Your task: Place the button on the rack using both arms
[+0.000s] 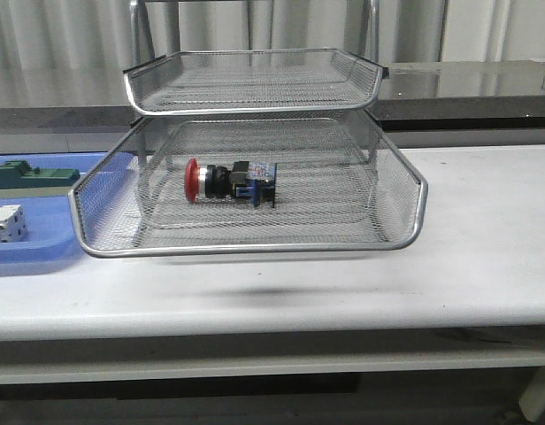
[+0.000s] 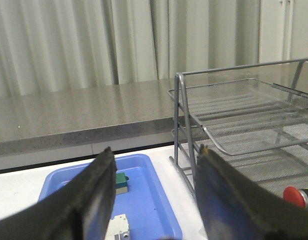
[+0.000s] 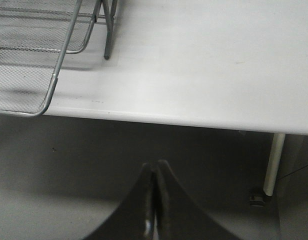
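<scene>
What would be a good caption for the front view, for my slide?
Red-capped button lying on its side in the pulled-out tray of the mesh rack, blue tray beside it.

Soft, even light from above. The table [image 1: 485,239] shows a faint shadow at 6 o'clock under the rack [image 1: 255,177]. Glare streaks the grey counter [image 2: 69,112]. Both wrist views are soft, the near jaws blurred.

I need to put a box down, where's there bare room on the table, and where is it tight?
The white table is bare to the right of the rack, and along the front edge before the pulled-out tray. Left is crowded: the blue tray with a green block and white cube. The pulled-out tray holds the button.
</scene>
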